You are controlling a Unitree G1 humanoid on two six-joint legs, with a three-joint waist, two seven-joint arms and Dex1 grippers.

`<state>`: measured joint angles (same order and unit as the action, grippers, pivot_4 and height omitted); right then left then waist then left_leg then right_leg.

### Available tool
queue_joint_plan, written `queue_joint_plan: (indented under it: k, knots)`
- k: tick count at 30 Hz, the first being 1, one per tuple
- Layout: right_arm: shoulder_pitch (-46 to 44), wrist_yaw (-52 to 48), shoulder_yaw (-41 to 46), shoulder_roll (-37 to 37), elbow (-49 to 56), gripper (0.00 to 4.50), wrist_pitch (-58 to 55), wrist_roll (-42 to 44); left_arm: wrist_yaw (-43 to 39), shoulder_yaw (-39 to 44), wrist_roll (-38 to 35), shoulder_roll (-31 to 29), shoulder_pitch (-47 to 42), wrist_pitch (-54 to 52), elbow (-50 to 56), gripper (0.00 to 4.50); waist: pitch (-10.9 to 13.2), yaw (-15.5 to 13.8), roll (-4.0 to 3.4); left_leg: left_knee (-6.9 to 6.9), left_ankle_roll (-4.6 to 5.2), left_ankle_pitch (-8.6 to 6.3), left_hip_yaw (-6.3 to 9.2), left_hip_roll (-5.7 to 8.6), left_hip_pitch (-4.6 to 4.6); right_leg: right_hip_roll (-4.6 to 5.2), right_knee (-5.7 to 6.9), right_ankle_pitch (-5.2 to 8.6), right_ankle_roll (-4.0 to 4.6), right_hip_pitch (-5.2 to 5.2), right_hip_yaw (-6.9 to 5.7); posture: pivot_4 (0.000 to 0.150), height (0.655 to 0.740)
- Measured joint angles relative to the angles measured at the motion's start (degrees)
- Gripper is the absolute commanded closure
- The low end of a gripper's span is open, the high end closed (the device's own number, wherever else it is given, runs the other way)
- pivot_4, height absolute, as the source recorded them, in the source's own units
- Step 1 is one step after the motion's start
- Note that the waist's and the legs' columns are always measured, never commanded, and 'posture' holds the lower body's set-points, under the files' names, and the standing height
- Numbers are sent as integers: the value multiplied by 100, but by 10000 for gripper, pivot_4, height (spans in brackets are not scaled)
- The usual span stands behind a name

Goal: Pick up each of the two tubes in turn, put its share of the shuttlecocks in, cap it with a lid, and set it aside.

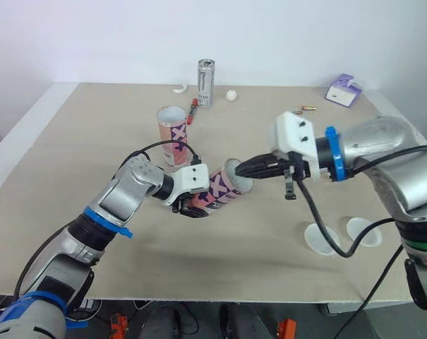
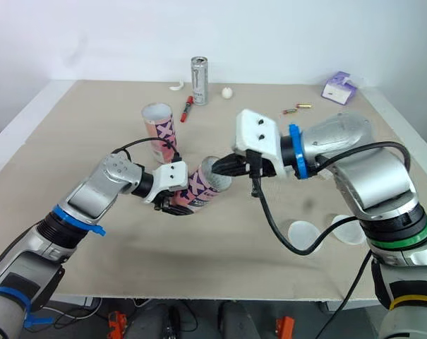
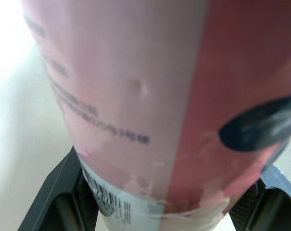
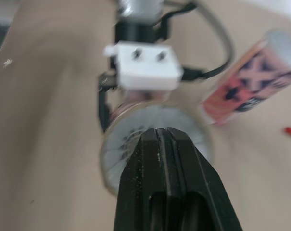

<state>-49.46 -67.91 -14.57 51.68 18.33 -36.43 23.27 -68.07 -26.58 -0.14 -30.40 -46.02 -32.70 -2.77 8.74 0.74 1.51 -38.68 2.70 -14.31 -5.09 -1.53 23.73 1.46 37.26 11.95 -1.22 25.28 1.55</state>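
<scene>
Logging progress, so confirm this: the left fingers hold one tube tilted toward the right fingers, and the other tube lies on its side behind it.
Not quite. The other tube stands upright behind it, as the left eye view shows. The rest holds: the left fingers hold the tilted tube, aimed toward the right fingers.

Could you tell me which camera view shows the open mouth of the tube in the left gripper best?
The right wrist view: it looks almost straight into the tube, though the right gripper covers part. The eye views show the mouth obliquely; the left wrist view shows the pink wall.
</scene>
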Motion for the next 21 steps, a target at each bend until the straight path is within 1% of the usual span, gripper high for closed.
queue_joint_plan:
  k: [3, 4, 8, 11, 16, 21]
  knots:
    - [-197, -362, -529, -31, -187, 44634, 242, -450, -2, 0, -2, 38, -28, 2, -42, 15069, 0, 3, 0, -3, 1, -1, 3, 0, 5, -1, 0, 0, 0, 4, -3, 1500, 7400]
    - [-200, -368, -535, -34, -187, 44634, 247, -458, -2, 0, -2, 39, -30, 2, -43, 15069, 0, 3, 0, -3, 1, -1, 3, 0, 5, -1, 0, 0, 0, 4, -3, 1500, 7400]
    - [-610, -588, -1052, -328, -544, 44634, 544, -1037, -9, -19, -21, 151, -67, -18, -66, 15069, 1, 21, -1, -10, 1, -1, 3, -3, 7, -4, 1, -1, -1, 4, -6, 1500, 7400]
    - [-993, -853, -1474, -569, -1125, 44634, 916, -1531, -27, -53, -24, 206, -73, -19, -84, 15069, 2, 24, -3, -13, 1, -1, 3, -4, 10, -7, 3, -3, 3, 8, -6, 1500, 7400]
    - [-1363, -1292, -1803, -872, -1645, 44634, 1288, -1971, -26, -50, -23, 211, -76, -20, -92, 15069, 3, 25, -3, -12, 2, -1, 5, -9, 11, -11, 4, -3, 8, 9, -7, 1500, 7400]
    - [-1466, -1697, -1958, -1077, -1902, 44634, 1531, -2315, -8, -52, -21, 234, -75, -26, -107, 15069, 3, 25, -4, -14, 2, -1, 5, -8, 12, -9, 4, -4, 8, 8, -8, 1500, 7400]
